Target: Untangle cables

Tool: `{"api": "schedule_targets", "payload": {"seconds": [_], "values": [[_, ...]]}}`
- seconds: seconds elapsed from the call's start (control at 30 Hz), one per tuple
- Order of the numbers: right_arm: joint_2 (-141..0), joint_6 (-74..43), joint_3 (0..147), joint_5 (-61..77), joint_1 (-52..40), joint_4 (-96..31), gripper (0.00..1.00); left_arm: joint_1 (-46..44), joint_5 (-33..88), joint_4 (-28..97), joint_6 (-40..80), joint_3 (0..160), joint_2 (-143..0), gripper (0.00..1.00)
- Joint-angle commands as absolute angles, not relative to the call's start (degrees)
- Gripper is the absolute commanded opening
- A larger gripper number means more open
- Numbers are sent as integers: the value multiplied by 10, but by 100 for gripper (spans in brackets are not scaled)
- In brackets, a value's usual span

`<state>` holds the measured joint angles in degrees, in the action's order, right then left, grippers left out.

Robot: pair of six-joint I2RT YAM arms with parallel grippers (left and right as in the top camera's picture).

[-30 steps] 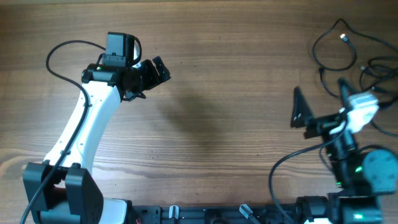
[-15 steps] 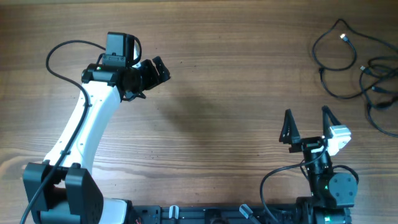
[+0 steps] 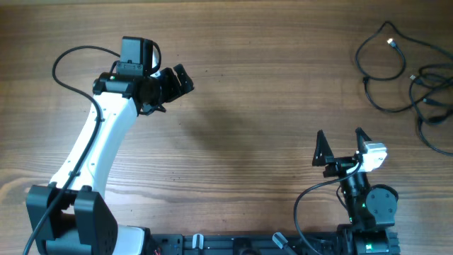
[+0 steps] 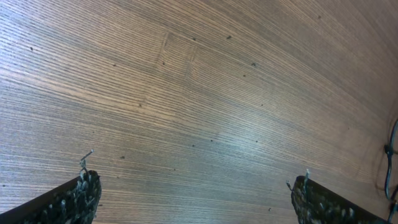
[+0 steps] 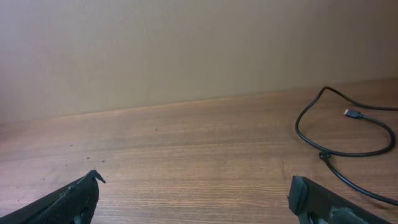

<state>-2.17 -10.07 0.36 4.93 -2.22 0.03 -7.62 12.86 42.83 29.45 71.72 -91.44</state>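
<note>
The cables [image 3: 410, 74] are thin black cords lying as loose tangled loops at the table's far right corner, one with a silver-tipped plug [image 3: 391, 43]. One loop with its plug also shows in the right wrist view [image 5: 348, 134]. My right gripper [image 3: 340, 147] is open and empty near the front edge, well short of the cables. My left gripper [image 3: 178, 79] is open and empty over bare wood at the far left; a bit of cable shows at its view's right edge [image 4: 392, 158].
The wooden table [image 3: 269, 106] stretches between the two arms. A thicker black wire [image 3: 71, 60] loops off the left arm. A plain beige wall [image 5: 186, 50] stands behind the table's far edge.
My right arm has come down lower over the table, hardly moving sideways, its gripper open and empty. The left arm has not moved.
</note>
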Motion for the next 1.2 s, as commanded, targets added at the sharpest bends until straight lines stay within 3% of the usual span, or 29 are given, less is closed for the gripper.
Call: {"api": "schedule_targets", "payload": {"seconds": [0.0, 0.57, 0.67, 0.77, 0.97, 1.17], "values": [[-17, -107, 3, 60, -24, 3, 100, -78, 123, 427, 292, 722, -913, 100], [-17, -107, 3, 60, -24, 3, 100, -78, 123, 427, 292, 722, -913, 100], [-17, -107, 3, 60, -24, 3, 100, -78, 34, 476, 244, 722, -913, 100], [-17, -107, 3, 60, -24, 3, 100, -79, 18, 501, 244, 722, -905, 100], [-17, -107, 3, 60, -24, 3, 100, -79, -33, 504, 217, 722, -822, 100], [-17, -107, 3, 60, -24, 3, 100, -79, -18, 423, 136, 665, -678, 100]]}}
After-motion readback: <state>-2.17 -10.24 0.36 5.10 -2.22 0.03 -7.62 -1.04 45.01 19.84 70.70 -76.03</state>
